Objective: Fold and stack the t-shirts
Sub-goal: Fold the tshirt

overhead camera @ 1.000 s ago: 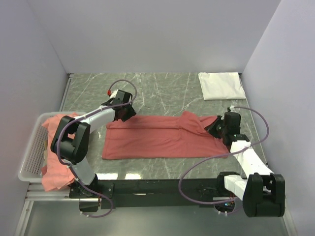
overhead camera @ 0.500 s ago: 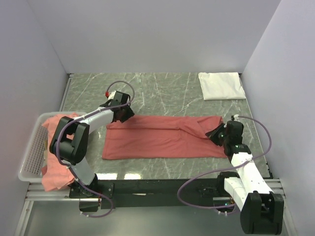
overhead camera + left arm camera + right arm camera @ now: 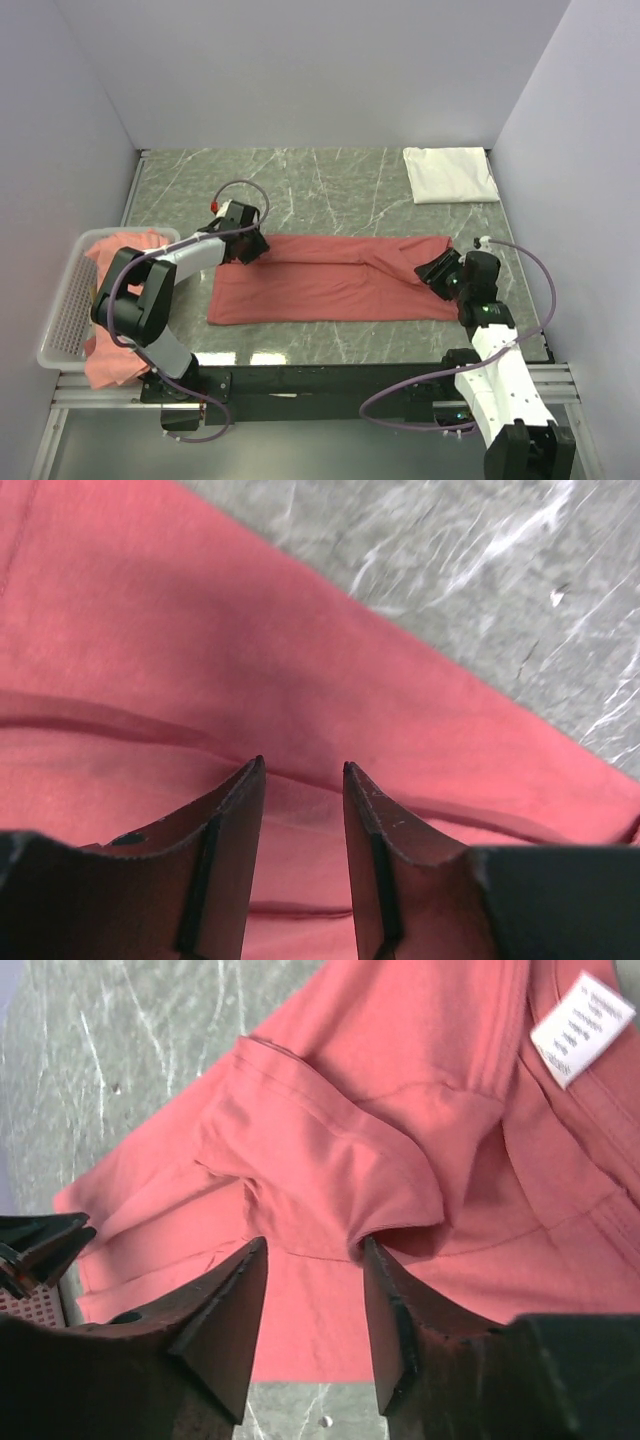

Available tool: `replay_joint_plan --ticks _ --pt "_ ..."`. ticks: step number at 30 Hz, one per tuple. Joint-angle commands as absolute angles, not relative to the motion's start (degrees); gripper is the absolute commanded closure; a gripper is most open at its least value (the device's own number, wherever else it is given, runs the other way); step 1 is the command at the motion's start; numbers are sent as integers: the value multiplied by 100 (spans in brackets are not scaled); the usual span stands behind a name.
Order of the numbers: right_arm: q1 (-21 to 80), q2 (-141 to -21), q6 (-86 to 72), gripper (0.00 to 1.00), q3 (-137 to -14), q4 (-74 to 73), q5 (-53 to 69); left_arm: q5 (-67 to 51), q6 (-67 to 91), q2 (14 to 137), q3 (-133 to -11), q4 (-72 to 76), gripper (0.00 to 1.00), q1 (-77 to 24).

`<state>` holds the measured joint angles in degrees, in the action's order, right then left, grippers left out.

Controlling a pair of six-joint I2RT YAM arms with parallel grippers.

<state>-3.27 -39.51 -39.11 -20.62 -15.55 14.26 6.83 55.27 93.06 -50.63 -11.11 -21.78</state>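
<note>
The top view looks down from high behind the near edge over the whole table (image 3: 330, 190), while both wrist views peer steeply down, very close, at the same salmon t-shirt (image 3: 320, 280), seemingly its opposite ends.

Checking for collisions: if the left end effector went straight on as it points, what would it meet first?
The salmon t-shirt spread on the table. The left end effector, open, aims at a crease in the cloth just ahead of it; how near it is remains unclear.
</note>
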Motion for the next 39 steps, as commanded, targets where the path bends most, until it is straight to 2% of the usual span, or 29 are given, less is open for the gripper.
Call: replay_joint_plan --ticks 1,6,12,22,31,35,39 --pt "-343 -4217 -3666 49 -2557 -1424 1468 528 5616 8983 -4913 -809 58 -2180" --pt "-106 -5289 -3323 49 -3303 -1195 1249 562 5625 8781 -4808 -843 58 -2215" --pt "448 -7255 -2928 49 -4349 -1072 853 580 5642 8657 -4615 -826 58 -2250" --pt "958 -9217 -2646 49 -5659 -1072 563 606 5643 8490 -4403 -835 58 -2294" --pt "1380 -10019 -2505 49 -6266 -1257 79 650 5625 8323 -4412 -932 58 -2294" --pt "1468 -10213 -2426 45 -6442 -1353 -149 650 5608 8314 -4377 -932 58 -2294" --pt "1520 -10327 -2382 45 -6486 -1380 -97 659 5616 8297 -4386 -949 58 -2294"
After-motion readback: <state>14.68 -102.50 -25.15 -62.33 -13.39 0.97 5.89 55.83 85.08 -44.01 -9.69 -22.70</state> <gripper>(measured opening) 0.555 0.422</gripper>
